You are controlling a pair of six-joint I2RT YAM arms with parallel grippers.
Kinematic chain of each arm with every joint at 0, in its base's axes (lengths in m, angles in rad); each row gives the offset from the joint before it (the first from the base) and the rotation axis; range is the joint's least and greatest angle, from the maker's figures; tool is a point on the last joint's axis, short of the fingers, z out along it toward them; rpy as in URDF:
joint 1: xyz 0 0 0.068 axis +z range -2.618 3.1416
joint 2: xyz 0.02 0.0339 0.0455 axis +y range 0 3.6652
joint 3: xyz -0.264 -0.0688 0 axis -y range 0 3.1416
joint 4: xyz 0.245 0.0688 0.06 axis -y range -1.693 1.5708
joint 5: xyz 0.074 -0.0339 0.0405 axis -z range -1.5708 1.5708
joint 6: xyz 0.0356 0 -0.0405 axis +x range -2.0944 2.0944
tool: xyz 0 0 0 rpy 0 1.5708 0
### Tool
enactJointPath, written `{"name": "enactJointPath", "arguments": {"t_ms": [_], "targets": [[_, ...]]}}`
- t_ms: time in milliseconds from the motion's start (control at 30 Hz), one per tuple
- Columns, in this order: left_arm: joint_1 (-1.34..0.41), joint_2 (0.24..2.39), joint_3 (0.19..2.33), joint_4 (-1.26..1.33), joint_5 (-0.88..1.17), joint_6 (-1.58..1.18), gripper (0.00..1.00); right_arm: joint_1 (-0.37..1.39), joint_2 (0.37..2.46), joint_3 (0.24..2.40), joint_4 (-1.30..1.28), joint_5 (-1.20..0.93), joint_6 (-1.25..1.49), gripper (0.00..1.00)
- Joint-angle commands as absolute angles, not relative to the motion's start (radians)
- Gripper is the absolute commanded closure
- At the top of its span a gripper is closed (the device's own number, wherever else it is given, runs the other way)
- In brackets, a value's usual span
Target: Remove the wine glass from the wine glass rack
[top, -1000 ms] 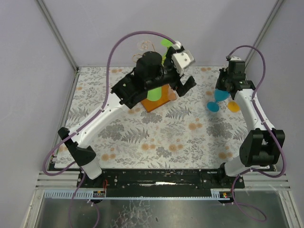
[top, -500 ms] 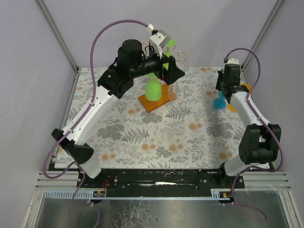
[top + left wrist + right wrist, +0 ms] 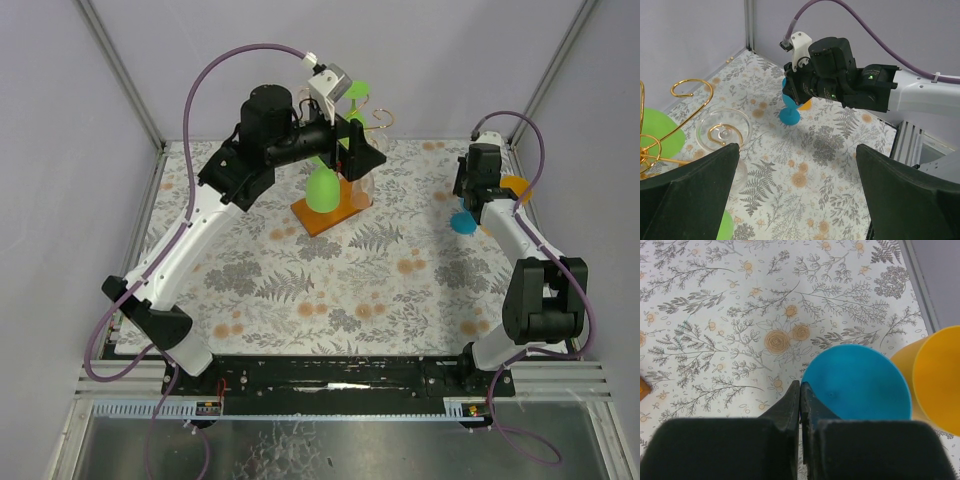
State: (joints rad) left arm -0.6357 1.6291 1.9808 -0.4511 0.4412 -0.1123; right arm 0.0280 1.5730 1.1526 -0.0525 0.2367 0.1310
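The left gripper (image 3: 800, 200) gapes wide, holding nothing. The clear wine glass (image 3: 735, 120) hangs on the gold wire rack with an orange base (image 3: 322, 220), just beyond the gripper's left finger. The right gripper (image 3: 800, 387) is clenched on the rim of the blue glass.

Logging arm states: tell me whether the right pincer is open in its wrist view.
No, the right pincer is pressed shut on the rim of the blue glass.
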Motion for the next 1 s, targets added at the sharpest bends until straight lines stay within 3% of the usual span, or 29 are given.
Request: {"name": "enactJointPath", "arguments": {"t_ms": [0,167,333,667,833,967], "targets": [[-0.626,1.591,1.963,-0.442,0.454,-0.125,0.0,0.036,1.564,1.162,-0.015,0.28,0.154,0.89],[-0.625,1.582,1.95,-0.441,0.451,-0.125,0.0,0.035,1.535,1.194,-0.047,0.273,0.163,0.63],[-0.626,1.578,1.946,-0.44,0.445,-0.127,0.0,0.035,1.47,1.237,-0.058,0.235,0.179,0.48],[-0.573,1.576,1.973,-0.398,0.37,-0.187,0.0,0.035,1.424,1.563,-0.146,0.13,0.291,0.38],[-0.46,1.581,1.982,-0.375,0.355,-0.278,0.0,0.035,1.568,1.85,-0.309,-0.147,0.531,0.38],[-0.391,1.564,1.962,-0.364,0.359,-0.303,0.0,0.035,1.631,1.894,-0.363,-0.381,0.765,0.43]]}}
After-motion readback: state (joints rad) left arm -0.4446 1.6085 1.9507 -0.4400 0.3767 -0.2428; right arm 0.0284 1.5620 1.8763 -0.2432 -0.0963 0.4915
